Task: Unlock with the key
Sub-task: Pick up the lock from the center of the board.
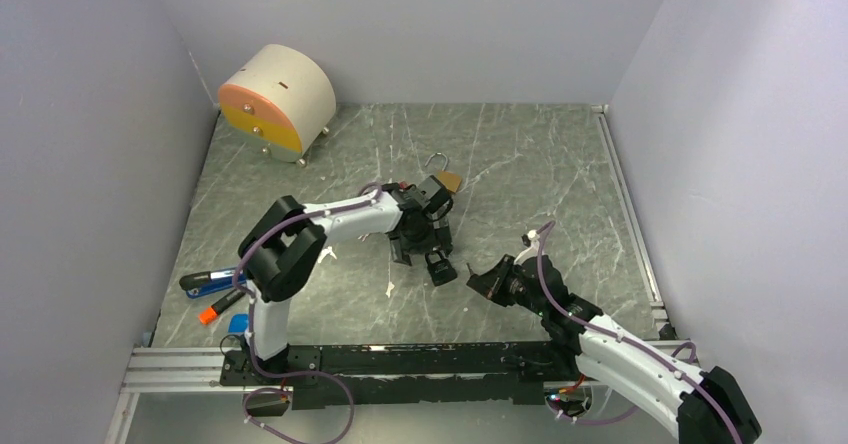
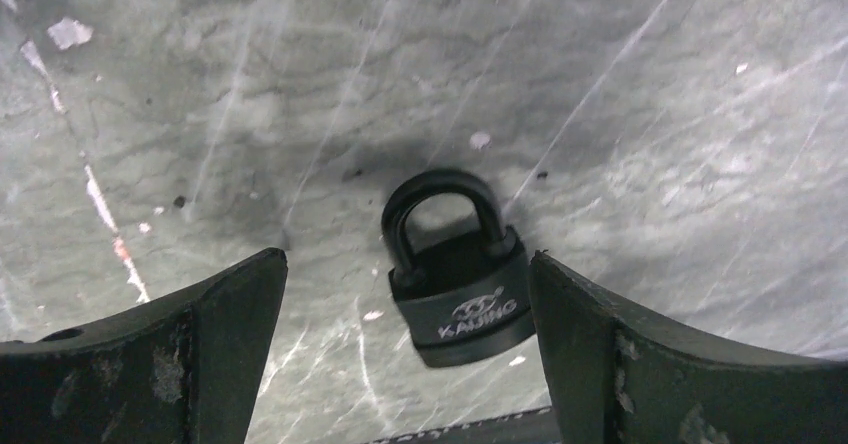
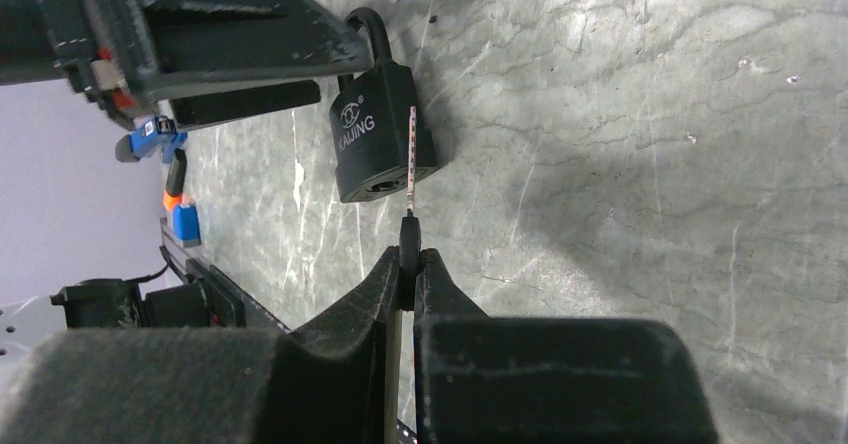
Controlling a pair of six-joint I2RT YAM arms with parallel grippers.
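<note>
A black padlock (image 2: 460, 304) is seen lying flat on the table (image 1: 560, 164), about the middle and somewhat toward the near edge. Its shackle is seated in the body. A second lock (image 1: 447, 179) with a brass body lies farther back and is not involved.

The left pincer (image 2: 405, 264) is held over the padlock with its fingers wide apart, one on each side of the body and neither touching it. The right pincer (image 3: 410, 264) is clamped on the head of the key (image 3: 411, 164), just to the right of the padlock. The blade is pointed along the body's edge and has not entered the keyhole in the end face. Whether blade and body touch cannot be told.

The padlock is judged dense and rigid, with a smooth coating that is likely to slide on the table when pushed by the key. It is best gripped across the narrow sides of the body, with the shackle and the keyhole face left free. The key is thin and stiff and may twist between the pads, so its head should be held squarely.
</note>
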